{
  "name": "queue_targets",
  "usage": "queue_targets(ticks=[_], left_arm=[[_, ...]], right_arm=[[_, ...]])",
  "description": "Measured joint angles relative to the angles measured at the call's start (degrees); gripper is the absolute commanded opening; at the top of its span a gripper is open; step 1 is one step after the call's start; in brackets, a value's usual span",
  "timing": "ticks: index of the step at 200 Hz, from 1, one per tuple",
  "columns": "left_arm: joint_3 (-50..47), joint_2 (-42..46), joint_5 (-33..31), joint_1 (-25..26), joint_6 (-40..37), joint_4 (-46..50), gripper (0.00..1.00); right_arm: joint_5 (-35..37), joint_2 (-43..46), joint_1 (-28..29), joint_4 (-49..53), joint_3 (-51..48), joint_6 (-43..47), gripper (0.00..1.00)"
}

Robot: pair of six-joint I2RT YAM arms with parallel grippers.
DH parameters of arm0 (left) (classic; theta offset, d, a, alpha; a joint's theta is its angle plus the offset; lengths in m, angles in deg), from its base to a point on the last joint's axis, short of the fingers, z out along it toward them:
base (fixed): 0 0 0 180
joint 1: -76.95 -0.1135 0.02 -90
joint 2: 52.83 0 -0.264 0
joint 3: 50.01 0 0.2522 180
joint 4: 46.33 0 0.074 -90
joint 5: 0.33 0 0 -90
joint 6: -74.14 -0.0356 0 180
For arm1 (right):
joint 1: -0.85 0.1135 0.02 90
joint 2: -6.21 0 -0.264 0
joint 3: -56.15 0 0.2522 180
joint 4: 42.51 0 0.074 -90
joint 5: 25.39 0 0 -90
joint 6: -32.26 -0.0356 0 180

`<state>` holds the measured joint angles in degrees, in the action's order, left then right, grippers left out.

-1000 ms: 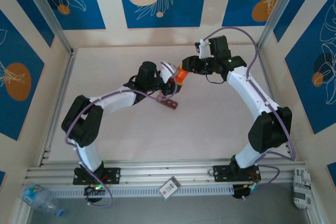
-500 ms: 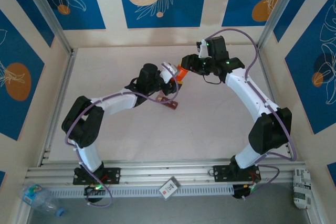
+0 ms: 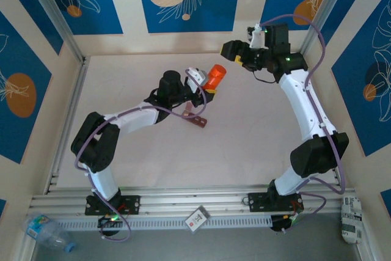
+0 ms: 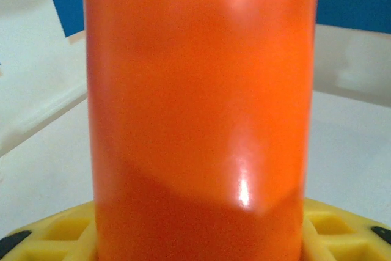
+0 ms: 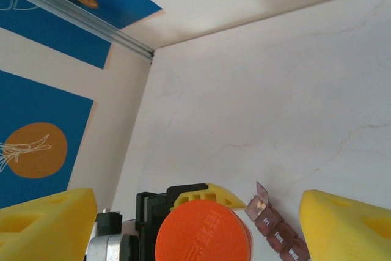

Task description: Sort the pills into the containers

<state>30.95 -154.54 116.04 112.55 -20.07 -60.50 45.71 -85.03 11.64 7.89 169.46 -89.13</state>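
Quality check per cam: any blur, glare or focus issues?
Left wrist: orange bottle too close, soft throughout, small glare spot low right, darker shadow band across its lower part. Right wrist: table veining and the bottle's embossed end are sharp, lettering on the containers readable. Top external: even light, soft shadows, no glare.

Bright even light; glossy, blurred close-up.

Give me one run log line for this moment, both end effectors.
left end effector: shut on orange bottle | right end effector: open, empty | containers: on table
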Motion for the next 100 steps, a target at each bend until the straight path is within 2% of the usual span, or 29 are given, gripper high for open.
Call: queue_targets(ticks=[61, 100], left_arm=[[3.4, -0.1, 14.7, -4.0, 7.3, -0.1, 0.0], [6.3, -1.0, 21.7, -4.5, 11.0, 0.0, 0.0]], right_arm=[[-8.7, -1.7, -2.2, 8.3, 5.6, 16.2, 0.83], [-11.0, -4.0, -1.4, 13.2, 7.8, 24.5, 0.82]])
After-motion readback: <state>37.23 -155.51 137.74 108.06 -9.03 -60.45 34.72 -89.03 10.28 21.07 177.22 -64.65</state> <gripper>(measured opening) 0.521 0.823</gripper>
